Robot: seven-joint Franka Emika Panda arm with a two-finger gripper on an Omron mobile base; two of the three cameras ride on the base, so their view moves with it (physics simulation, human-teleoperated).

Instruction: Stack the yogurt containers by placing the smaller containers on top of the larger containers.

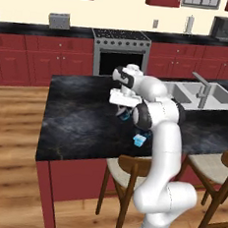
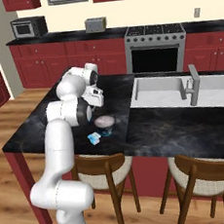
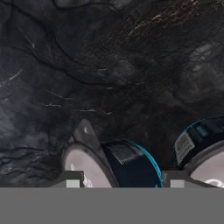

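Observation:
My gripper (image 1: 124, 111) is low over the black island counter (image 1: 76, 112), its fingers on either side of the narrower round yogurt cup (image 3: 131, 162), which has a pale lid and a dark blue body. In the hand view the gripper (image 3: 124, 180) is shut on this cup, with one fingertip (image 3: 72, 180) against its lid side. The widest round cup (image 2: 105, 123), with a pale pinkish lid, stands just beside it, and its rim and label (image 3: 199, 144) show at the right of the hand view. The tiny light-blue squarish cup (image 1: 141, 140) sits nearer the counter's front edge.
A sink (image 2: 156, 92) with a grey faucet (image 2: 193, 83) is set into the counter to the right. Wooden stools (image 2: 103, 176) stand along the front edge. The stove (image 1: 121, 50) and red cabinets line the back wall. Bare counter stretches to the left (image 1: 70, 126).

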